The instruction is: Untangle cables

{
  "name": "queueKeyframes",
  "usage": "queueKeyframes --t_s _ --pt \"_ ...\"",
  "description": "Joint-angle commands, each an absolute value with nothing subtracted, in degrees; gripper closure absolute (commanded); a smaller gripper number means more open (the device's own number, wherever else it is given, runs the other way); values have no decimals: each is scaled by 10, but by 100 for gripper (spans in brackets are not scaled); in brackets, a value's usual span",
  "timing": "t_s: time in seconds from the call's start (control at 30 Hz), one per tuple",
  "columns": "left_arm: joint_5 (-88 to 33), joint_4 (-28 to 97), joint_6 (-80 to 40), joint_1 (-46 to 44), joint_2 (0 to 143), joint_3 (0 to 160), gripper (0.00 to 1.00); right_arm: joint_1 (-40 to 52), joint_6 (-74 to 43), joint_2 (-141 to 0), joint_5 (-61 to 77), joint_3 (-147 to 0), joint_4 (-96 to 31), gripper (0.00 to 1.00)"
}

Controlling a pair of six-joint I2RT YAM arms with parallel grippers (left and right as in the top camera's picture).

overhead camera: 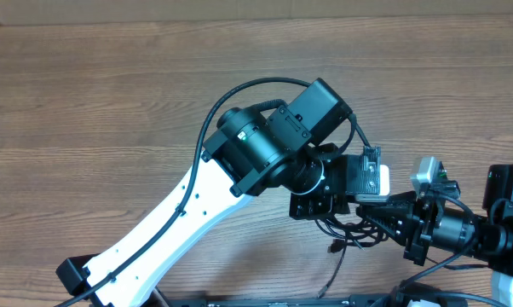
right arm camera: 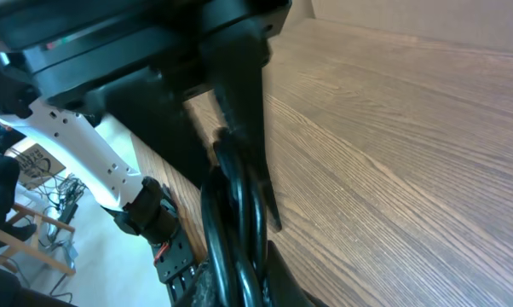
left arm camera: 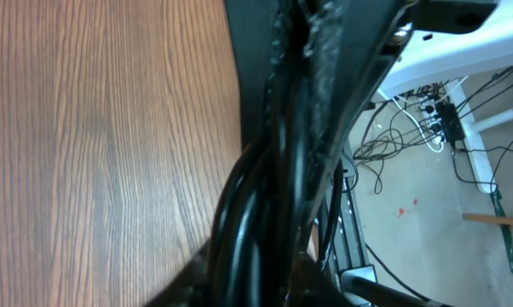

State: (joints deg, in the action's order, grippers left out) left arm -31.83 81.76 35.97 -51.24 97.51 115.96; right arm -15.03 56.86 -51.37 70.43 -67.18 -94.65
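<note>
The cables (overhead camera: 346,232) are thin black cords bunched in a small tangle near the table's front edge, right of centre. One strand hangs down toward the edge (overhead camera: 331,277). My left gripper (overhead camera: 312,207) comes in from the left and my right gripper (overhead camera: 377,223) from the right, and they meet at the tangle. In the left wrist view a bundle of black strands (left arm camera: 252,213) runs tight through the jaws. In the right wrist view several strands (right arm camera: 235,213) pass between the two fingers. Both grippers look shut on the cords, and a small black plug end shows below them.
The wooden table (overhead camera: 112,102) stretches to the left and back. Its front edge (right arm camera: 184,183) lies just beside the tangle. Beyond the edge is the floor with power strips and loose wires (left arm camera: 427,119). The left arm's white link (overhead camera: 180,222) crosses the lower left.
</note>
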Motion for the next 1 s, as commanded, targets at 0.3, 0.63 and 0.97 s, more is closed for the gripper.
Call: queueKeyframes --t_s 0.3,0.63,0.97 --pt "-306 815 140 -366 911 1180 0 -151 398 -511 717 -675 -821 96" --pt "-441 793 197 -326 910 1179 0 -150 195 -512 793 -675 -609 96" --pt "-502 747 197 -328 910 1179 0 -151 195 -512 878 -675 -549 96"
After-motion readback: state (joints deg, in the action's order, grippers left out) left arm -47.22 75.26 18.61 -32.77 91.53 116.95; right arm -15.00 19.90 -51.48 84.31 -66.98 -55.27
